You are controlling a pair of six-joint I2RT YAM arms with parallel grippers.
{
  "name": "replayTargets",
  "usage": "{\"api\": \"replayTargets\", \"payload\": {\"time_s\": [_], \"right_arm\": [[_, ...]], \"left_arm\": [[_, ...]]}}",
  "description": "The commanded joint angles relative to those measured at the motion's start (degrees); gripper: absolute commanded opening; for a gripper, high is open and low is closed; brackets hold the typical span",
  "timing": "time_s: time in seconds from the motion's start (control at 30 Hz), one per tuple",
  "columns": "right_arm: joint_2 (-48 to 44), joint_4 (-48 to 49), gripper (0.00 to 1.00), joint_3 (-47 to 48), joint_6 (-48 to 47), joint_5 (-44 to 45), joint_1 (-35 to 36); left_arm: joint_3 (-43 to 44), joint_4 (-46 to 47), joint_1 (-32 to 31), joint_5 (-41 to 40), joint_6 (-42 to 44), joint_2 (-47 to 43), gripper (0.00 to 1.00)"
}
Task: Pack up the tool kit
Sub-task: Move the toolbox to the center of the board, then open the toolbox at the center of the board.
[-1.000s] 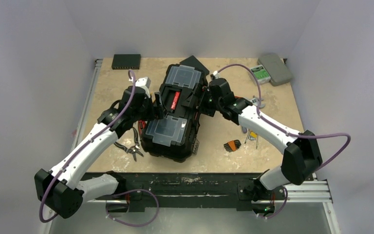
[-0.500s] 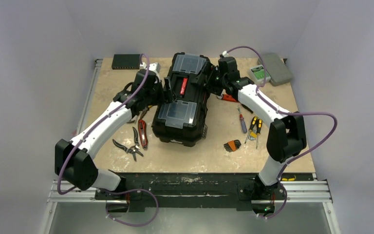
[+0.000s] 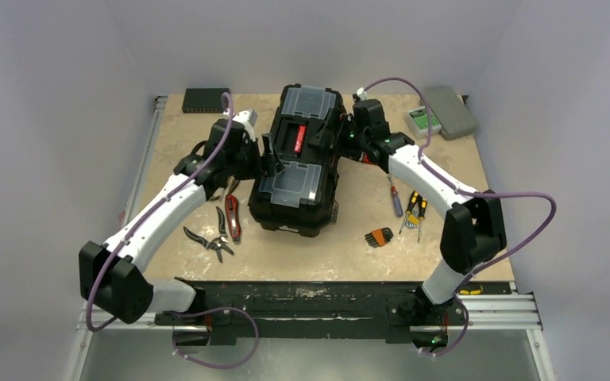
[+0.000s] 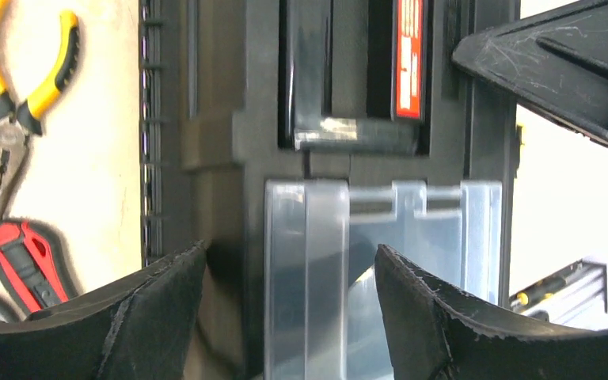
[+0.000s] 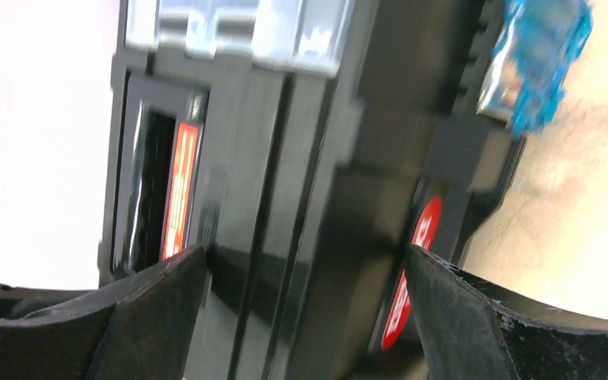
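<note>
On beige tabletop [image 3: 341,258], pale walls [image 3: 48,119] around, L & R jaws spread astride black toolbox [image 3: 298,178].

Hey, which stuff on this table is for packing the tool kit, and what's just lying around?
For the job: large black plastic toolbox; red-handled cutter; yellow-and-black-handled tools; black pliers.
Lying about: flat grey case; thin black rectangular device.

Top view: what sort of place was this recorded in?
Probably a lab robot cell, not a workshop: a table boxed in by plain white walls, two arms bolted to a rail at its near edge, and a toolbox with pliers laid beside it.
</note>
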Motion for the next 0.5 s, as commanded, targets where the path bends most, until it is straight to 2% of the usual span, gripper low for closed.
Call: {"api": "replayTargets", "payload": {"time_s": [0.0, 0.2, 0.47], "right_arm": [[-3.8, -5.4, 0.88, -7.1, -1.1, -0.7, 8.0], [-10.8, 0.1, 0.89, -17.4, 3.6, -0.7, 12.0], [-15.4, -0.7, 0.89, -19.2, 3.8, -1.6, 12.3]], "left_arm": [[-3.5, -3.9, -1.2, 5.7, 1.2, -7.1, 0.75], [-10.2, -6.1, -1.4, 5.5, 2.1, -15.2, 0.75], [-10.4, -9.8, -1.4, 8.3, 1.9, -19.0, 0.75]]}}
